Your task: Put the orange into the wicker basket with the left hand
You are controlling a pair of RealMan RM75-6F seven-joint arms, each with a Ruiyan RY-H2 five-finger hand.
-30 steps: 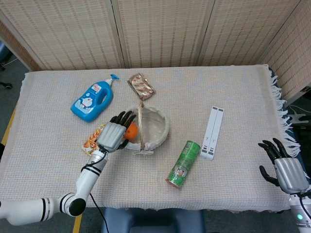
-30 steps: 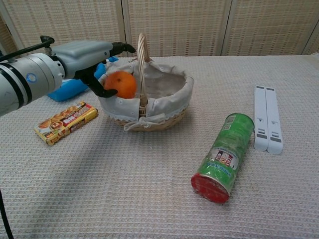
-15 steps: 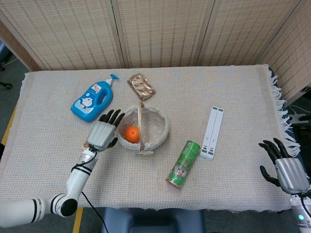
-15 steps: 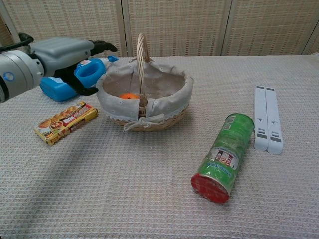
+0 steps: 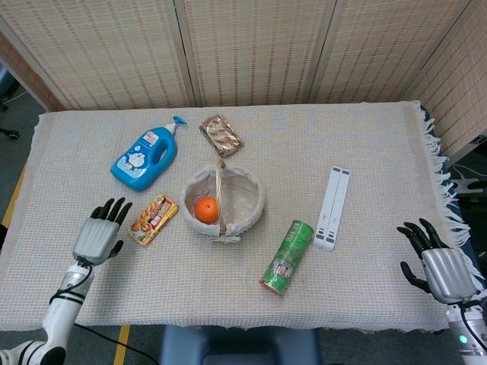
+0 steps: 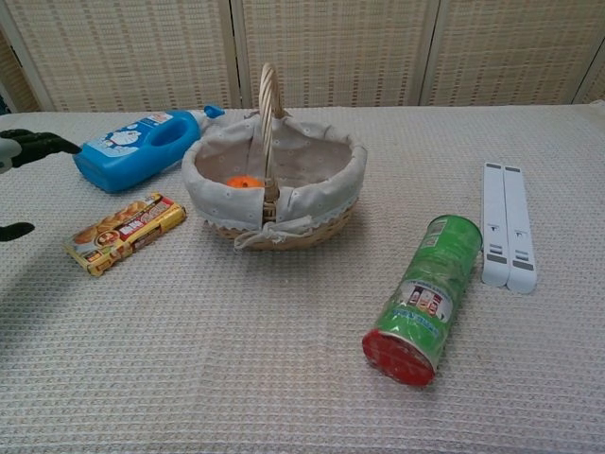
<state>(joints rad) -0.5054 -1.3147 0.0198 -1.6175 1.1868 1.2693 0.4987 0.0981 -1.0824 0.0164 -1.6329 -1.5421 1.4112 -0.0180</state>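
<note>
So the round orange fruit [image 5: 206, 209] is sitting inside the cloth-lined wicker basket [image 5: 251, 199] with the tall handle, left of the handle, so I'd call the job basically done. The left hand [image 5: 99, 237] is empty with fingers spread, hovering off by the near-left edge of the tabletop [image 5: 365, 144], well apart from the basket. The right hand [image 5: 435, 262] is just inside the right edge, fingers apart, holding nothing.

What could still go wrong? Not much, honestly. The yellow snack bar packet [image 5: 153, 220] lies between the left hand and the basket, so a sloppy sweep could shove it. The green chip can [image 5: 288, 257] is lying on its side near the basket and looks like it'd roll if bumped.
</note>
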